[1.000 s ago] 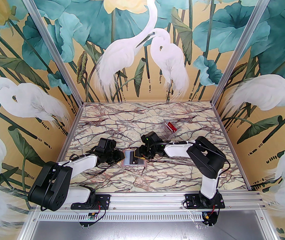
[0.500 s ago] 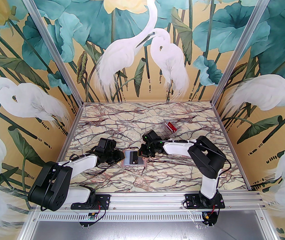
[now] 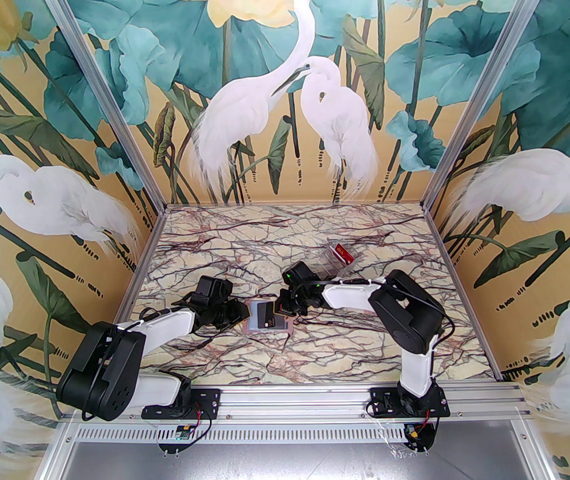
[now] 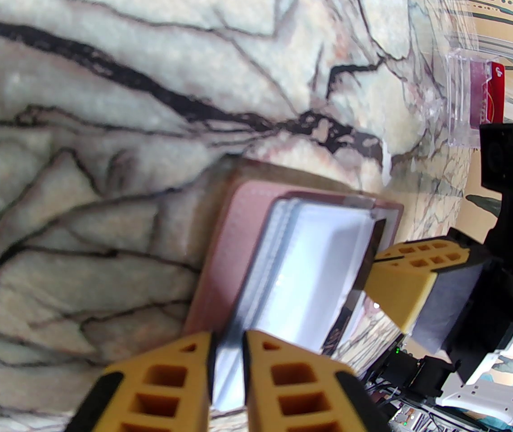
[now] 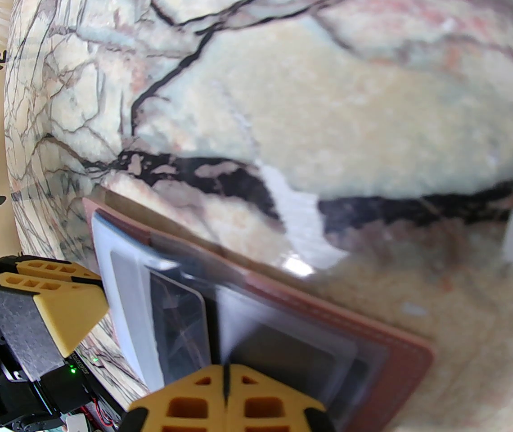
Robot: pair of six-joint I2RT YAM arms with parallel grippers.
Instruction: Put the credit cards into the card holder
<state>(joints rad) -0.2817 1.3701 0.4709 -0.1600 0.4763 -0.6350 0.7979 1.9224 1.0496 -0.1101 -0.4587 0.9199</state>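
Overhead: the open dusty-pink leather card holder lies mid-table. Left wrist: your left gripper pinches its pale sleeves, seemingly floppy, at their left edge. Right wrist: your right gripper, tips together, meets the black plastic card, likely stiff and slick; push its right edge
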